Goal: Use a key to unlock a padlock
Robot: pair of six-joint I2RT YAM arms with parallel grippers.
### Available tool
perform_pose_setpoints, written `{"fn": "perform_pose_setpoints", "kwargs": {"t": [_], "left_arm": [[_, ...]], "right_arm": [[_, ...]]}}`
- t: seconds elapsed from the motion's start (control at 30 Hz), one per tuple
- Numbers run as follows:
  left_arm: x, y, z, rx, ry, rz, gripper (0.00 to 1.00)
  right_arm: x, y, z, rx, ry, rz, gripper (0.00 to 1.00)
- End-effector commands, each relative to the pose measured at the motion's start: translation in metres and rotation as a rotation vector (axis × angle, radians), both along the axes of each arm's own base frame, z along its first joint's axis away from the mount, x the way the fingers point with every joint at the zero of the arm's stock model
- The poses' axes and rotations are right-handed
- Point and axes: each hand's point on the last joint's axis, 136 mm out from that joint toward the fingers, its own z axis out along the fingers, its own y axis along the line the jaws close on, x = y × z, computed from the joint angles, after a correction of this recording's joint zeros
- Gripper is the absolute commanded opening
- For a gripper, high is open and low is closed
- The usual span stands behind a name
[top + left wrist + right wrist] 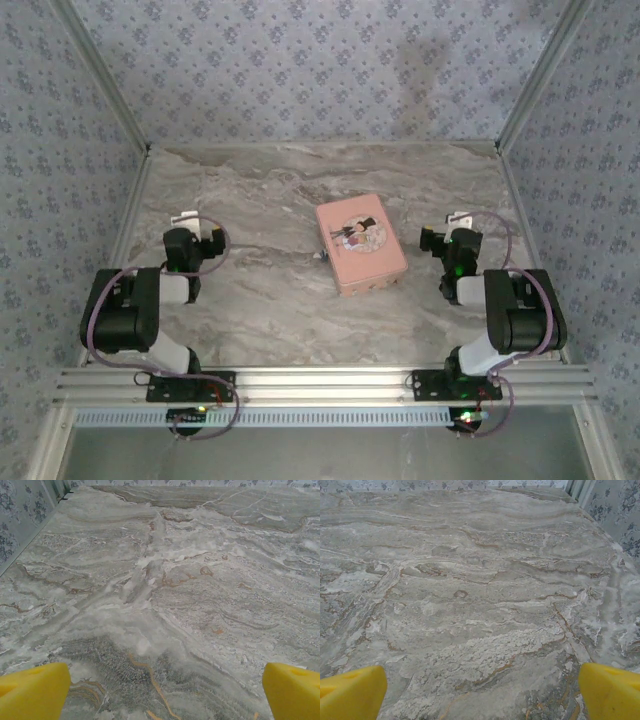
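A pink tin box [361, 245] with a cartoon picture on its lid lies in the middle of the marble table [270, 190]. A small dark bit [323, 257] sticks out at its left side; I cannot tell what it is. The padlock and the key are hidden or out of view. My left gripper [196, 228] rests at the left, well apart from the box, and its yellow fingertips [32, 692] stand wide apart over bare marble. My right gripper [446, 228] rests to the right of the box, also open, its yellow fingertips [612, 692] spread over bare table.
Patterned blue walls [300, 70] close the table at the back and both sides, with metal rails along the edges. An aluminium frame [320, 385] carries both arm bases at the near edge. Bare marble stretches ahead of each gripper.
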Motion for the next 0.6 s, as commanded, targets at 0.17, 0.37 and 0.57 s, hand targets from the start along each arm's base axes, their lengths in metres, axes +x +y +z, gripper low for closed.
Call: {"fn": "perform_pose_setpoints", "kwargs": {"t": [0.17,0.37,0.57], "left_arm": [[0.0074,-0.0017,0.0107,-0.001,-0.026,-0.014,0.98],[0.0074,-0.0011,0.0104,-0.007,-0.025,-0.015,0.98],[0.0075,-0.0013,0.0102,-0.009,-0.024,-0.018,0.98]], "right_arm": [[0.0055,-0.0014,0.0072,-0.004,-0.019,0.004,1.0],[0.0052,-0.0017,0.0064,-0.003,-0.017,0.004,1.0],[0.0054,-0.0017,0.0072,-0.003,-0.019,0.003,1.0]]}}
